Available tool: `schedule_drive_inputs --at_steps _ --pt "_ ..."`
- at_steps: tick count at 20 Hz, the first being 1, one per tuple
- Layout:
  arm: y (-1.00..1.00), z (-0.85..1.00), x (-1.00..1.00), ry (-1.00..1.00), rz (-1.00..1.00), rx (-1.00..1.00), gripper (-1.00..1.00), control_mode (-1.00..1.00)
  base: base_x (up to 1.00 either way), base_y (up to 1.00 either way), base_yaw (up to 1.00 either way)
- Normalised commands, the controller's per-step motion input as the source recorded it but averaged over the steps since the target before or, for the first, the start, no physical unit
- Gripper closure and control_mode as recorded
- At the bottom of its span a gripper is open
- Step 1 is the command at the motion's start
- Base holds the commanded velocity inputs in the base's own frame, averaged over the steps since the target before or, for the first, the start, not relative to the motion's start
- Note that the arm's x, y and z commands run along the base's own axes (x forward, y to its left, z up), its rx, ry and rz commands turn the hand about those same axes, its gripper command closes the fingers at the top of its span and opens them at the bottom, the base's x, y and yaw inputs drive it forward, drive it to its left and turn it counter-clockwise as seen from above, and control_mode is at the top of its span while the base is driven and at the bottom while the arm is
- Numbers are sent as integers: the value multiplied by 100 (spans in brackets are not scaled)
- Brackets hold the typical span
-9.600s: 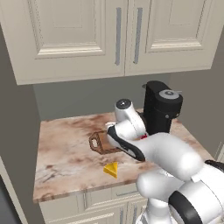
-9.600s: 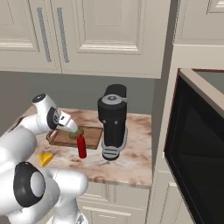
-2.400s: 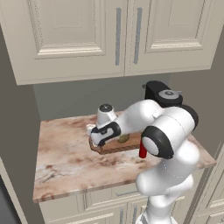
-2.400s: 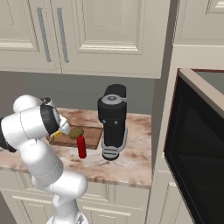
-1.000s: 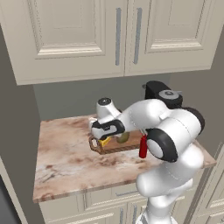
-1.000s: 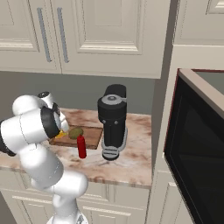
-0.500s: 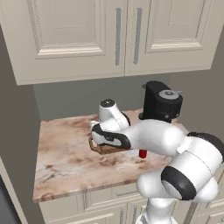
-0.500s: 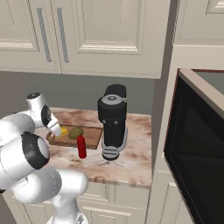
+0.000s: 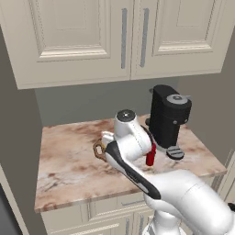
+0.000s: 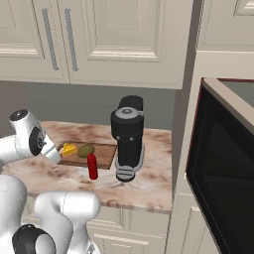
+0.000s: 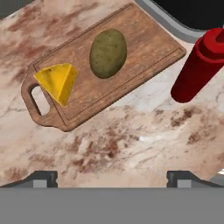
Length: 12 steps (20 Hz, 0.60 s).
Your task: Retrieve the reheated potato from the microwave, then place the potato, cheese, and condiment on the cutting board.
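Note:
In the hand view the wooden cutting board (image 11: pixel 131 65) lies on the marble counter, handle to the left. The olive-brown potato (image 11: pixel 108 53) rests at its middle and the yellow cheese (image 11: pixel 57 82) wedge lies near the handle. The red condiment (image 11: pixel 201 65) bottle stands upright on the counter just off the board's right end. My gripper (image 11: pixel 113 177) hovers above the counter in front of the board, open, with nothing between its fingers. The right base view shows the cheese (image 10: pixel 69 149), potato (image 10: pixel 86 150), condiment (image 10: pixel 92 166) and the dark-doored microwave (image 10: pixel 223 168) at the right.
A black coffee machine (image 10: pixel 128 139) stands on the counter just right of the board and behind the bottle. Cream wall cabinets (image 9: pixel 124 36) hang above. The counter's front edge (image 9: pixel 114 195) runs well below the board. Bare marble (image 9: pixel 64 156) lies left of the board.
The hand has lifted and drawn back from the board's handle end, and the cheese now lies free on the board. The arm's elbow has swung round. Potato and bottle have not moved.

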Motion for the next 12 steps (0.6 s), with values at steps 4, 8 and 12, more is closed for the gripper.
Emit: schedule_drive_inputs --at_steps 4,8,12 --pt "-48 76 -26 -1 0 0 -100 -100 0 0 0" --pt "-48 72 -13 0 0 0 -100 -100 0 0 0" --pt "-24 64 -27 0 0 0 -100 -100 0 0 0"
